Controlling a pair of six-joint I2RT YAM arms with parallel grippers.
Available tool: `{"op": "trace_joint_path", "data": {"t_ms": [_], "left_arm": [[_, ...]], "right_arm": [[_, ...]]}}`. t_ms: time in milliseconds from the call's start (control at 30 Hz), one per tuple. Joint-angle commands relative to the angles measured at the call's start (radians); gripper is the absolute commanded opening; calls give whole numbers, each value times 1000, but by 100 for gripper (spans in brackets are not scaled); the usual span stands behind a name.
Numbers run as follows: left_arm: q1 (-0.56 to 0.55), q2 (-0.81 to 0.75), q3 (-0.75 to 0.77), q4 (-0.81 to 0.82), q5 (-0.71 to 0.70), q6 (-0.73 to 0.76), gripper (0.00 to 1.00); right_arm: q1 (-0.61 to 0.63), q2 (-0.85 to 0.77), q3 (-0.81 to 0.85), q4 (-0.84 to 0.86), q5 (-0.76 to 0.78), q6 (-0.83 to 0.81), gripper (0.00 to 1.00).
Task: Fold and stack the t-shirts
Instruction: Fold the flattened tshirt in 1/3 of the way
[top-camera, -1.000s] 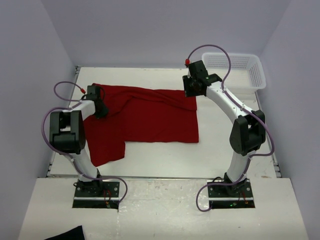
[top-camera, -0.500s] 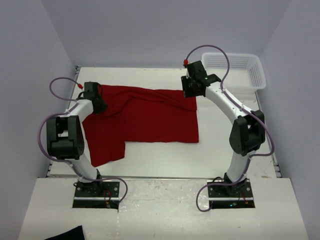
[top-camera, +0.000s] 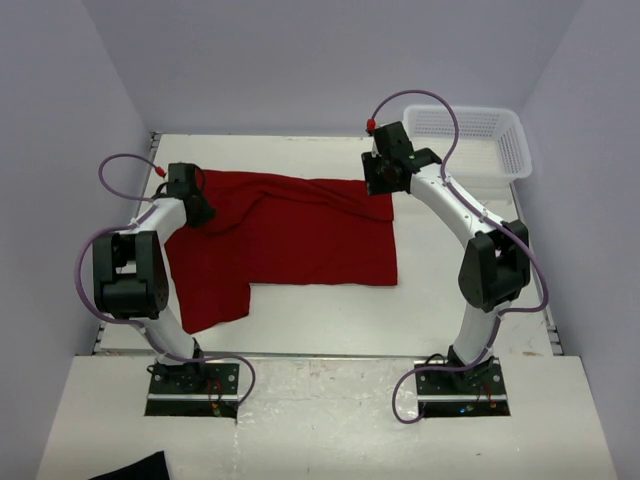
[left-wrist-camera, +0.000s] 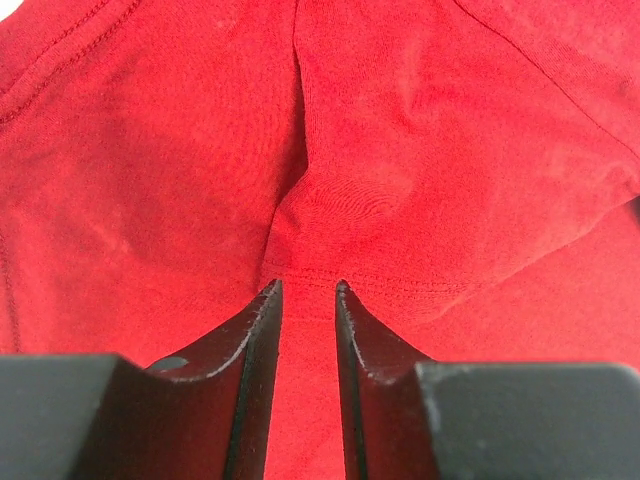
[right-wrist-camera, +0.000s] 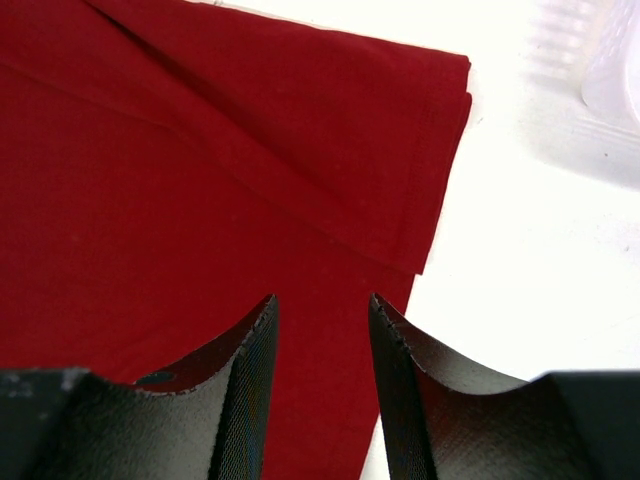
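a white table (top-camera: 430, 310) carries a spread dark red t-shirt (top-camera: 310, 240) and a white mesh basket (top-camera: 485, 130).

The black scrap (top-camera: 135, 468) is cut by the bottom edge; the mesh basket (right-wrist-camera: 608, 55) is seen whole

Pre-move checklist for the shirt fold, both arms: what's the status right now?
1. Nothing pinched in the left gripper: jaws a little apart, no cloth seen between them. Ok.
2. Nothing in the right gripper: jaws apart above the far right corner of the t-shirt. Ok.
3. Cloth lying flat: a raised crease runs away from the left gripper. Not ok.
4. Fold squared up: one flap juts out toward the near left, so the outline is not a rectangle. Not ok.
5. The basket is clear of the t-shirt, at the far right of the table. Ok.
6. Whether the left gripper touches the cloth or sits just above it: cannot tell.
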Motion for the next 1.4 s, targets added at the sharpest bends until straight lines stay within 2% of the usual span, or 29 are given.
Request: {"op": "trace_joint_path", "data": {"t_ms": [0, 333, 800, 1067, 1267, 1333, 1367], "left_arm": [[6, -14, 6, -4, -8, -11, 30], [8, 33, -8, 19, -13, -14, 18], [8, 33, -29, 19, -31, -12, 27], [5, 48, -46, 24, -40, -12, 28], [6, 65, -42, 36, -39, -12, 18], [5, 61, -40, 33, -40, -12, 10], [6, 55, -41, 33, -40, -12, 2]], "right_arm": [[8, -26, 11, 6, 0, 1, 43], [9, -30, 12, 8, 12, 1, 43], [14, -27, 11, 8, 7, 1, 43], [17, -30, 4, 11, 7, 1, 43], [20, -29, 6, 3, 10, -2, 43], [20, -32, 4, 5, 12, -1, 43], [22, -30, 4, 6, 9, -1, 43]]}}
